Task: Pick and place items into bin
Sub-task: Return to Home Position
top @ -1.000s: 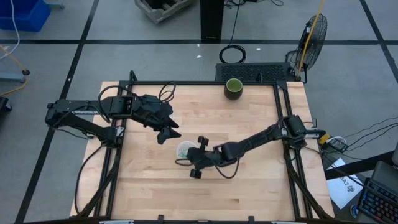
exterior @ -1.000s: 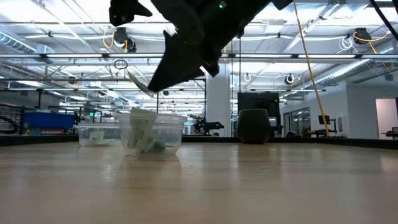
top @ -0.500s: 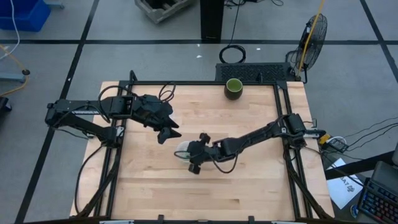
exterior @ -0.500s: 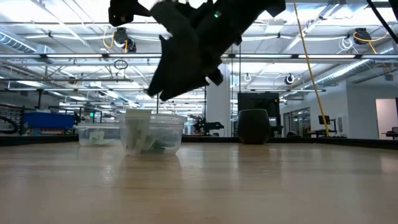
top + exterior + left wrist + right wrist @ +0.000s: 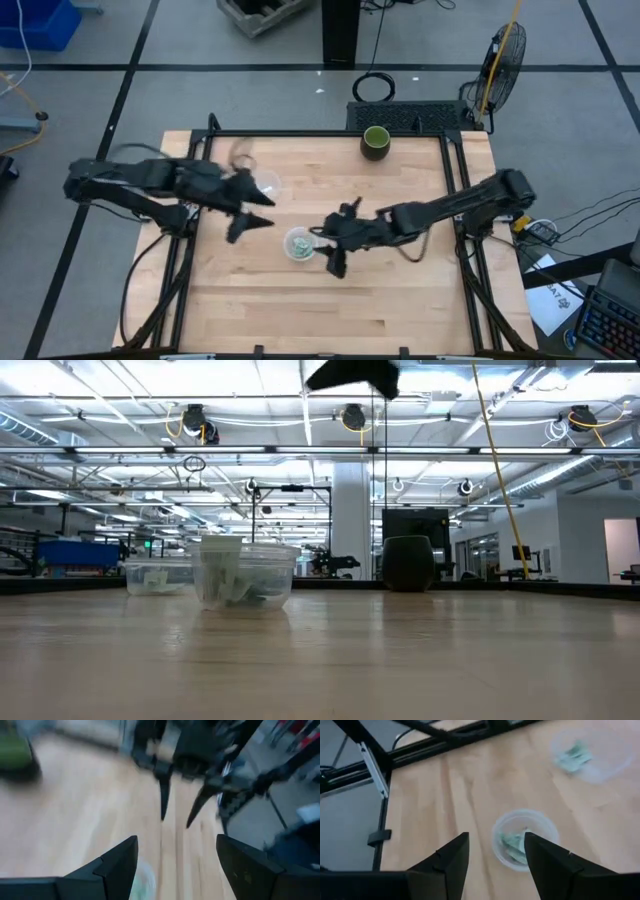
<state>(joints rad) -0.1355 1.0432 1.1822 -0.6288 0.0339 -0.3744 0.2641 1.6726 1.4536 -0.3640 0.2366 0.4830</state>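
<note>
Table [image 5: 400, 300] with both arms still over its middle, where they hung a moment ago. Left gripper [image 5: 176, 839] has shifted slightly toward its own side; right gripper [image 5: 496, 837] has lifted clear of the central cup [image 5: 298, 243]. Both stand spread and empty. Green packets [image 5: 512, 844] lie inside that cup and the second cup [image 5: 600, 767]; sorting looks finished.

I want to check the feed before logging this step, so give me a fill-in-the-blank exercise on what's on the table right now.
The packets in the clear cup nearest the right gripper are ___ in colour.
The second clear cup also holds small flat ___.
The left gripper and the right gripper both have their fingers ___, holding nothing.
Missing words: green; packets; open.
</note>
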